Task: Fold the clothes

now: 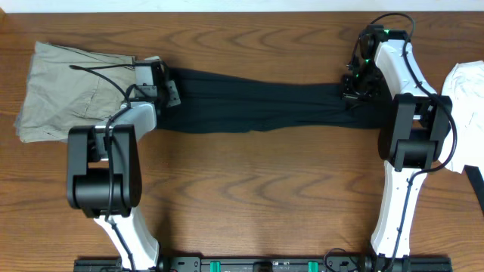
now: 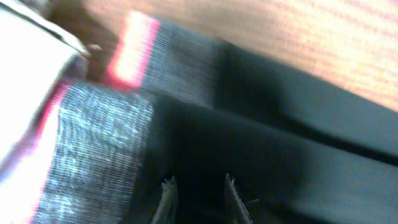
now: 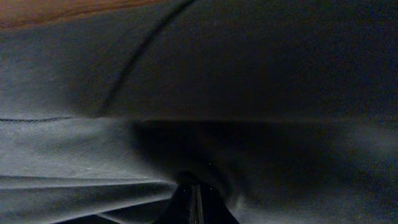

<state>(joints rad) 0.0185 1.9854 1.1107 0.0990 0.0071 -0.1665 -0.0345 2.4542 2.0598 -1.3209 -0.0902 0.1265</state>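
The clothes, long black leggings (image 1: 257, 106), lie stretched left to right across the wooden table. My left gripper (image 1: 168, 91) is over their waist end. In the left wrist view its fingertips (image 2: 169, 186) stand a little apart over the black cloth (image 2: 280, 137), just beside the red-and-grey waistband (image 2: 93, 143), so the left gripper (image 2: 198, 183) is open. My right gripper (image 1: 352, 92) is at the ankle end. Up close the right gripper (image 3: 195, 186) is shut, with folds of the dark fabric (image 3: 93, 155) drawn in to its tips.
Khaki-beige trousers (image 1: 68, 91) lie at the far left, partly under my left arm. A white garment (image 1: 465, 98) sits at the right edge. Bare wooden table (image 1: 257, 189) spreads in front of the leggings, between the two arm bases.
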